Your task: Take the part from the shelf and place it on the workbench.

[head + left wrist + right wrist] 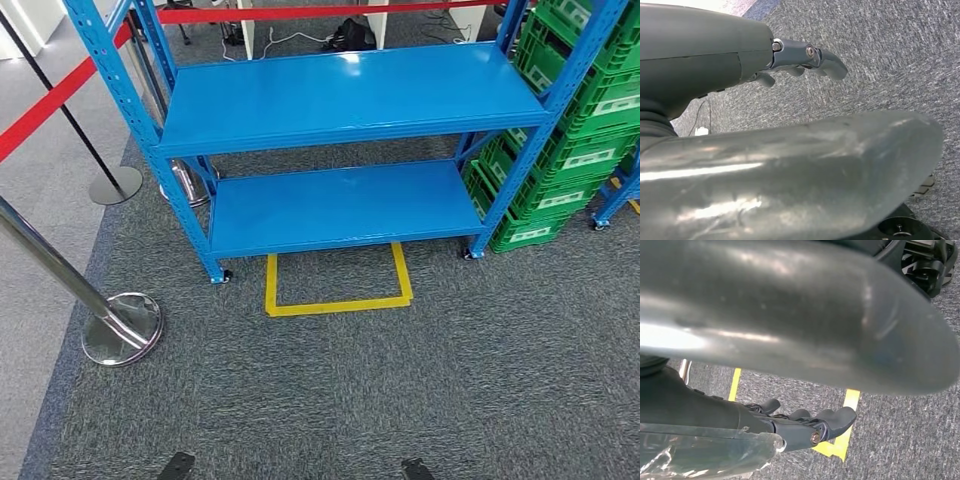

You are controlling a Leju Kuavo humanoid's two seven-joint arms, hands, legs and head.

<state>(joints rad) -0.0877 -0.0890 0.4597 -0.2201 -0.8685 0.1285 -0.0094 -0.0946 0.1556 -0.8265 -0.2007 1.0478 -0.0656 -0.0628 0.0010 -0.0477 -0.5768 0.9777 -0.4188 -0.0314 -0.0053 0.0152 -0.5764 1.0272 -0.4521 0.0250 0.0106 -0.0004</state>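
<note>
Head view: high, facing forward and down at a blue shelf [340, 150], yellow floor marking [337, 300] at 12 o'clock on grey carpet [340, 400].
Left wrist view: close behind the left hand [806, 57], facing the carpet.
Right wrist view: close behind the right hand [810, 427], sharing the yellow marking with the head view.
</note>
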